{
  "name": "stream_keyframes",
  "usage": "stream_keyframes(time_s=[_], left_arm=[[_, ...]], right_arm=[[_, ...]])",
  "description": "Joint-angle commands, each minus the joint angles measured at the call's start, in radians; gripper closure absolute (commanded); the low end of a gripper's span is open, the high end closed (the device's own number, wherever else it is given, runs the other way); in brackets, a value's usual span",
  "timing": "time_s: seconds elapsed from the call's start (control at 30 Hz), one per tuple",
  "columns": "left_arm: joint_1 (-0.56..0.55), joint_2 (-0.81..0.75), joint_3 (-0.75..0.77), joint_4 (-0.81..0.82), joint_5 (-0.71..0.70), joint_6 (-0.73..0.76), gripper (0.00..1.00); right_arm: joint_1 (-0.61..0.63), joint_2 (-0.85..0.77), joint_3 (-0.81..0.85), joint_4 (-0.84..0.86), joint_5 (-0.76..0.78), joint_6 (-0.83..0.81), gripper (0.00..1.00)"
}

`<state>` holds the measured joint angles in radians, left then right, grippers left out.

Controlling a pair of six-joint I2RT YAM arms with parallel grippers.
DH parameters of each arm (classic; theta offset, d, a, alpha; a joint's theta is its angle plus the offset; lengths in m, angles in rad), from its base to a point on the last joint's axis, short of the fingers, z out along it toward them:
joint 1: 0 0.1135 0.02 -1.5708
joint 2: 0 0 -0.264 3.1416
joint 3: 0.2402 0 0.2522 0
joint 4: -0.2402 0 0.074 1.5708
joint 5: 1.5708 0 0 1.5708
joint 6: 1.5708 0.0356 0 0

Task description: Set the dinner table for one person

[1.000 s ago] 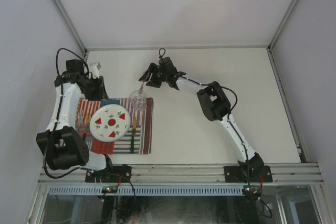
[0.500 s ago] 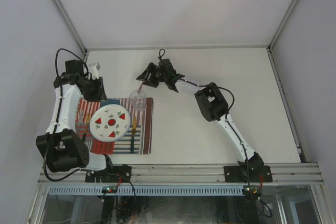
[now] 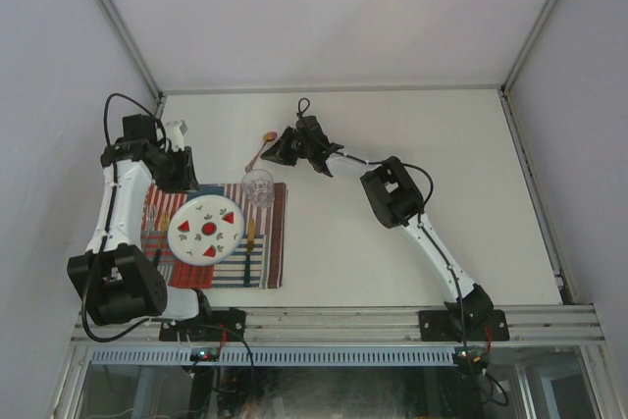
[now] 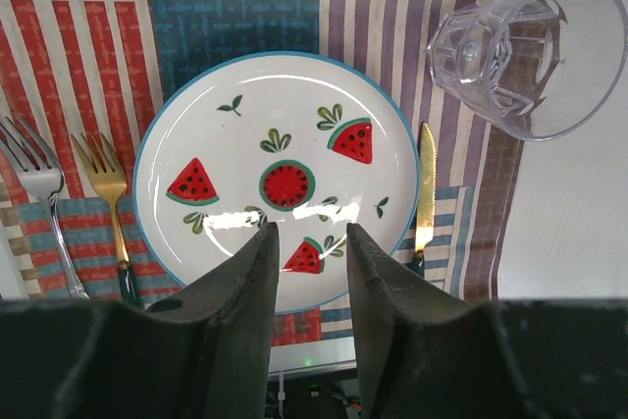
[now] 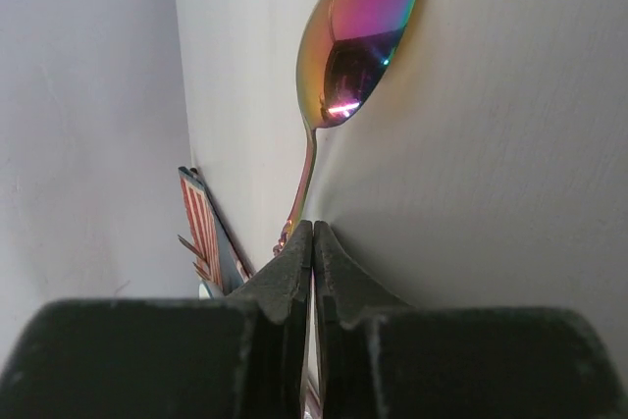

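The setting looks almost finished. On the off-white tabletop (image 3: pixel 412 144), toward its left side, lies a striped placemat (image 4: pixel 226 7), and a watermelon-patterned plate (image 4: pixel 285 183) sits in the middle of it. A silver fork (image 4: pixel 39 183) and a gold fork (image 4: pixel 106 193) lie side by side on one flank of the plate, and a gold knife (image 4: pixel 424 193) lies just beside its other rim. A clear glass (image 4: pixel 525 51) stands at the mat's far corner on the knife side.

What seems to be left is the spoon (image 5: pixel 358 31) — an iridescent one, out on the bare tabletop beyond the glass and off the mat. The right claw (image 5: pixel 312 237) is pressed nearly closed beside the thin handle, holding nothing. The bowl looks to be touching the surface.

The left claw (image 4: pixel 309 242) hangs by the mat's far edge, fingers narrowly parted and holding nothing.

Once the spoon lies by the knife, I'd call it done.
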<state>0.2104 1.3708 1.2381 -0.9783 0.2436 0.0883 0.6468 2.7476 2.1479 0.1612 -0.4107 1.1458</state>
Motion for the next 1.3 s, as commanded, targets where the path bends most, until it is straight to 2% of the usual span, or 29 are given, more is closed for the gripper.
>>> stream_keyframes(time_s=[0.0,0.13,0.27,0.33,0.53,0.63,0.93,1.27], left_arm=[[0.008,-0.047,-0.030,0.019,-0.010,-0.012,0.62],[0.007,-0.053,-0.039,0.023,0.002,-0.007,0.62],[0.007,-0.010,-0.046,0.040,0.060,0.000,0.62],[0.008,0.030,-0.037,0.061,0.092,-0.015,0.62],[0.006,0.193,0.061,0.112,0.148,-0.052,0.63],[-0.002,0.280,0.136,0.106,0.144,-0.043,0.64],[-0.033,0.451,0.275,0.101,0.130,-0.038,0.66],[-0.137,0.704,0.488,0.078,0.096,-0.071,0.66]], right_arm=[[0.003,-0.005,0.011,0.004,0.016,-0.005,1.00],[-0.009,-0.028,-0.017,0.008,0.026,-0.006,0.98],[-0.027,-0.050,-0.032,-0.017,-0.003,-0.018,0.71],[-0.035,-0.096,-0.086,-0.018,0.006,-0.047,0.65],[-0.079,-0.282,-0.346,0.052,0.009,-0.103,0.64],[-0.099,-0.358,-0.440,0.059,0.026,-0.140,0.67],[-0.116,-0.371,-0.428,0.015,0.013,-0.169,0.65],[-0.122,-0.388,-0.435,-0.018,0.010,-0.205,0.66]])
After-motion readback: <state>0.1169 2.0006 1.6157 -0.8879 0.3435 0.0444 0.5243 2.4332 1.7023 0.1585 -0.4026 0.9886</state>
